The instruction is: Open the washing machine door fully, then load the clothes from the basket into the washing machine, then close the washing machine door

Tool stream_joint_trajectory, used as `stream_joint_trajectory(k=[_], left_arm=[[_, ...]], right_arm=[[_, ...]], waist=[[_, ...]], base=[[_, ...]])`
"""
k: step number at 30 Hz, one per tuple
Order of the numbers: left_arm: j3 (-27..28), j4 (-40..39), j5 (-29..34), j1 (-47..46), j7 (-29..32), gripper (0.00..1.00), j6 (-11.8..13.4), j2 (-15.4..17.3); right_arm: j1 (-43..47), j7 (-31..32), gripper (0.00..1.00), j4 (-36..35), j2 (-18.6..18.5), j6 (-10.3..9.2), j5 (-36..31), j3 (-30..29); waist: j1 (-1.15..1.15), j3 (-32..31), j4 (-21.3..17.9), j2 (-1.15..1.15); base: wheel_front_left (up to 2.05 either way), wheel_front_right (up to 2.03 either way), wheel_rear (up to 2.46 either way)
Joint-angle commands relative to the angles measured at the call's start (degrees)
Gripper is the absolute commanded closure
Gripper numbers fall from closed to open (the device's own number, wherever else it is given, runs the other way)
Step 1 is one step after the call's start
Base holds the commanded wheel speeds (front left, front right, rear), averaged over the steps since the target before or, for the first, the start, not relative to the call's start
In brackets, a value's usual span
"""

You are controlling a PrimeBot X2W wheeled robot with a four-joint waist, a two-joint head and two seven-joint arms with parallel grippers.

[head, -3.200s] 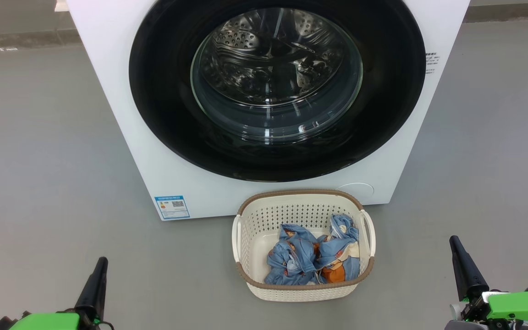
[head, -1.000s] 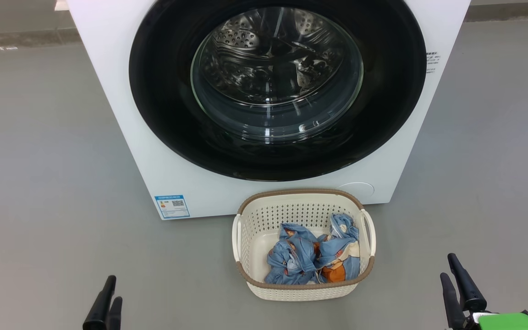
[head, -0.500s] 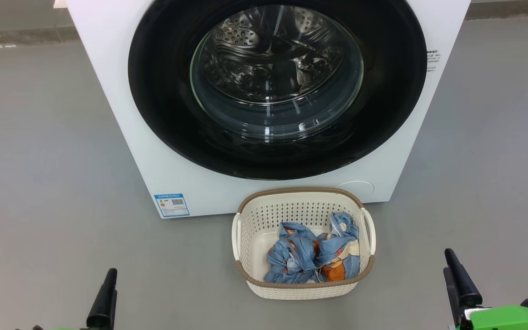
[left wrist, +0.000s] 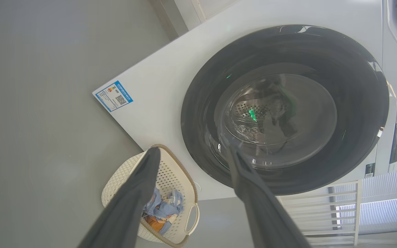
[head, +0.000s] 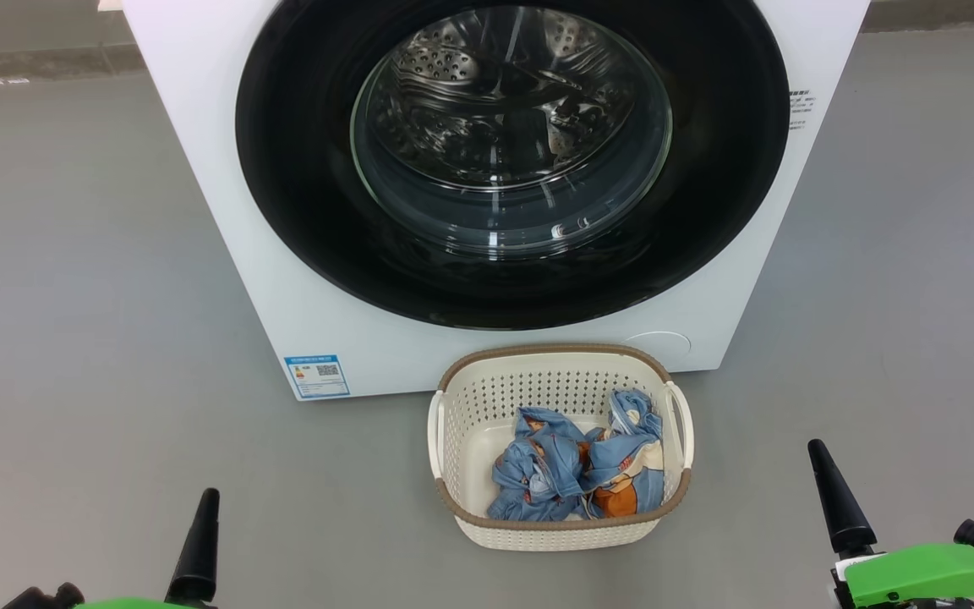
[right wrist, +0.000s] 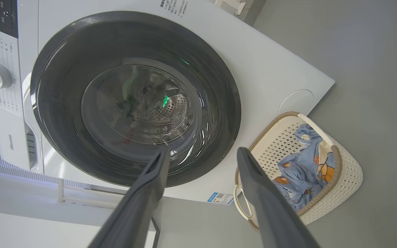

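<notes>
- the left gripper is open wide. its two dark fingers stand apart and hold nothing. in the head view one finger rises at the lower left, above the floor.
- the right gripper is open wide too, with nothing between its fingers. in the head view one finger points up at the lower right, next to a green wrist cover.
- the two grippers are on each side of the basket, apart from it, and touch nothing.
- the basket stands on the grey floor just in front of the washing machine, under the lower right part of the door.
- the clothes lie crumpled inside the basket, blue with orange and cream patches.
- the door is closed, its black ring flat against the white front. through the glass the steel drum shows.
- a small blue label is at the lower left corner of the front.
</notes>
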Motion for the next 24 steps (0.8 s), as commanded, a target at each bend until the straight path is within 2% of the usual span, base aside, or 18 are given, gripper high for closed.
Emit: stream_joint_trajectory(k=[1, 24], left_arm=[[0.49, -1.84, 1.79, -2.38, -0.59, 0.00, -0.11, 1.17], [-0.06, -1.82, 21.93, -2.70, -4.47, 0.00, -0.15, 1.65]], right_arm=[[-2.78, -0.70, 0.00, -1.64, -0.95, 0.03, -1.76, 0.83], [-4.20, -4.56, 0.00, -0.34, -2.67, 0.05, -23.10, 4.08]], waist=[[0.00, 0.03, -0.01, 0.00], [-0.01, 0.16, -0.16, 0.00]], base=[[0.00, 0.00, 0.00], [0.00, 0.00, 0.00]])
